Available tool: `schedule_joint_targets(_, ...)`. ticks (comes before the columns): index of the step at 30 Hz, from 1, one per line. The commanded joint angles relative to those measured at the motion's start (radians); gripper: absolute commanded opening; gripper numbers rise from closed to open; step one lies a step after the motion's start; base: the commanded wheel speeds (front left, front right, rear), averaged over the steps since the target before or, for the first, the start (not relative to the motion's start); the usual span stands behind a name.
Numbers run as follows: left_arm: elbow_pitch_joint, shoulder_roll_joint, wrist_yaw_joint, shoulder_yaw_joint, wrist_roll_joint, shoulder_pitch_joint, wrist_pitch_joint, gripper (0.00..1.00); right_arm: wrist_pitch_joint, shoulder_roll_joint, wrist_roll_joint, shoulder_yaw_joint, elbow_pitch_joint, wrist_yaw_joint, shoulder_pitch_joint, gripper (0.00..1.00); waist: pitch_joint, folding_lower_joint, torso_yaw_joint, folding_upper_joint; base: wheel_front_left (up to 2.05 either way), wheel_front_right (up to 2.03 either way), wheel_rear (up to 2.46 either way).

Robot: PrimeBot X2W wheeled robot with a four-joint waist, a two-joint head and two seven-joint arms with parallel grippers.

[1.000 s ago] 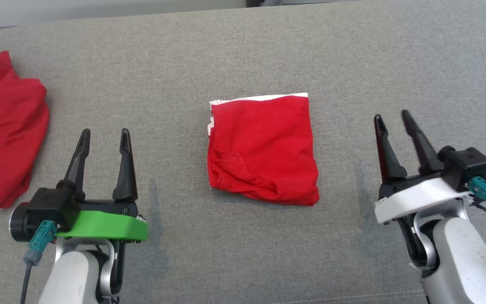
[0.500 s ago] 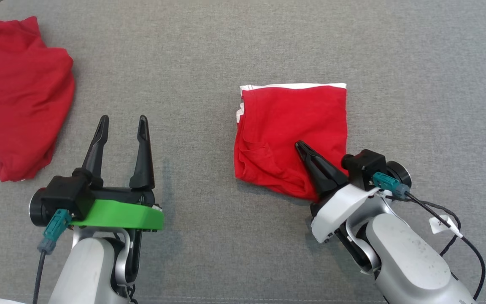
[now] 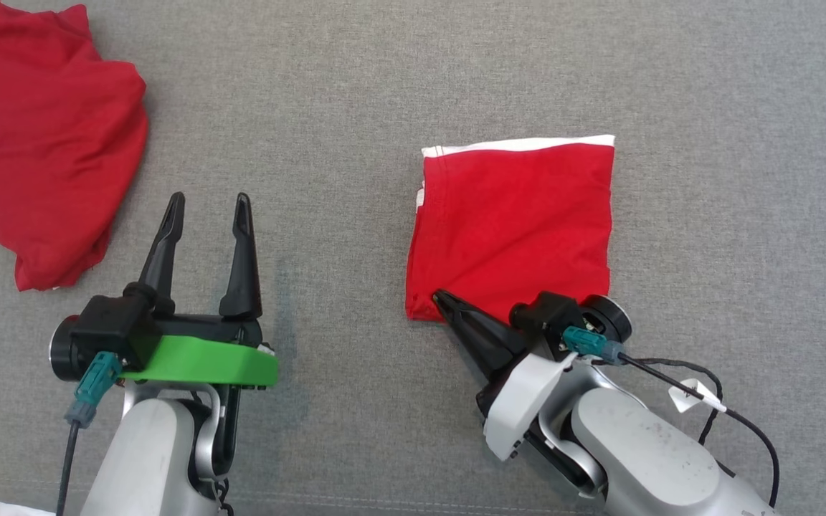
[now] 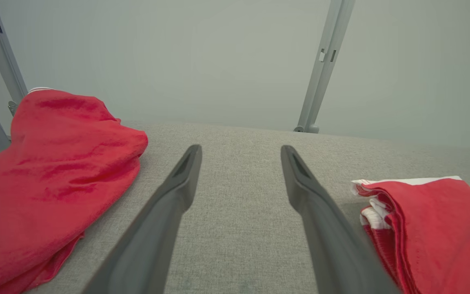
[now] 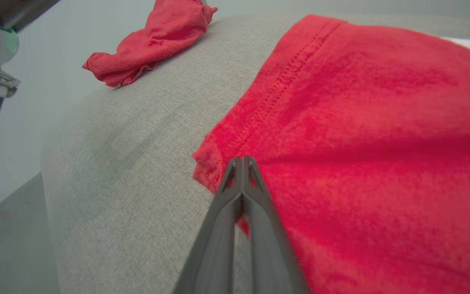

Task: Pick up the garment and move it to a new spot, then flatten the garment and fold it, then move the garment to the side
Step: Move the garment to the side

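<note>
Folded red garment (image 3: 513, 222) lies flat on grey worktop (image 3: 327, 107), centre-right in head view, white edge (image 3: 520, 144) along its far side. R gripper (image 3: 443, 299): jaws pressed together, tips at garment's near-left corner, on the cloth by the stitched hem. Can't tell if any fabric is pinched btw them. R arm comes in from lower right, angled twd upper left. L gripper (image 3: 209, 199): jaws apart over bare worktop, pointing away from robot, to the left of garment and not touching it. 2nd red cloth (image 3: 40, 136) sits crumpled at far left, apart from both grippers.
</note>
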Motion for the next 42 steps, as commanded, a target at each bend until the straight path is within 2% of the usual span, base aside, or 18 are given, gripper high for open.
schedule_joint_targets(1,0.004,0.0,0.001,0.005,0.007,-0.01,-0.004,1.0,-0.008,-0.009,0.009,0.012,-0.011,0.0,0.003,0.0,-0.004,0.0,-0.002,-0.0001,0.0,0.0,0.0)
schedule_joint_targets(7,0.009,0.012,0.01,0.019,0.008,0.015,-0.007,1.0,-0.038,-0.024,0.007,-0.002,-0.094,0.0,0.027,0.0,-0.038,0.0,-0.033,-0.0001,0.0,0.0,0.0)
schedule_joint_targets(10,0.003,0.025,0.015,0.023,0.015,0.024,-0.007,1.0,-0.051,-0.032,-0.018,-0.079,-0.146,0.0,0.049,0.0,-0.06,0.0,-0.057,-0.0001,0.0,0.0,0.0)
schedule_joint_targets(13,-0.003,0.037,0.019,0.027,0.013,0.033,-0.001,1.0,-0.059,-0.024,-0.049,-0.208,-0.187,0.0,0.084,0.0,-0.082,0.0,-0.082,-0.0001,0.0,0.0,0.0)
schedule_joint_targets(14,-0.005,0.045,0.021,0.029,0.017,0.036,0.002,1.0,-0.062,-0.019,-0.061,-0.26,-0.198,0.0,0.097,0.28,-0.089,0.0,-0.09,-0.0001,0.0,0.0,0.0)
schedule_joint_targets(15,-0.009,0.049,0.024,0.032,0.016,0.039,0.004,1.0,-0.064,-0.016,-0.074,-0.311,-0.206,0.0,0.113,0.62,-0.097,0.0,-0.097,-0.0001,0.0,0.0,0.0)
schedule_joint_targets(16,-0.013,0.053,0.025,0.035,0.012,0.043,0.006,1.0,-0.065,-0.012,-0.086,-0.358,-0.214,0.0,0.127,1.0,-0.104,0.0,-0.103,-0.0001,0.0,0.0,0.0)
schedule_joint_targets(21,-0.032,0.084,0.018,0.036,0.016,0.059,0.027,1.0,-0.05,0.006,-0.15,-0.563,-0.243,0.0,0.188,1.0,-0.129,0.0,-0.127,-0.0001,0.0,0.0,0.0)
schedule_joint_targets(26,-0.055,0.108,0.021,0.049,0.002,0.086,0.042,1.0,-0.032,0.02,-0.19,-0.678,-0.277,0.0,0.237,1.0,-0.156,0.0,-0.146,-0.0001,0.0,0.0,0.0)
schedule_joint_targets(31,-0.068,0.139,0.01,0.064,-0.012,0.121,0.057,1.0,-0.011,0.018,-0.204,-0.728,-0.3,0.0,0.274,1.0,-0.184,0.0,-0.16,-0.0001,0.0,0.0,0.0)
schedule_joint_targets(35,-0.07,0.169,0.001,0.076,-0.02,0.146,0.064,1.0,0.011,0.01,-0.209,-0.734,-0.312,0.0,0.303,1.0,-0.207,0.0,-0.166,-0.0001,0.0,0.0,0.0)
schedule_joint_targets(42,-0.081,0.187,0.007,0.077,-0.026,0.194,0.075,1.0,0.034,0.005,-0.208,-0.735,-0.332,0.0,0.355,1.0,-0.248,0.0,-0.172,-0.0001,0.0,0.0,0.0)
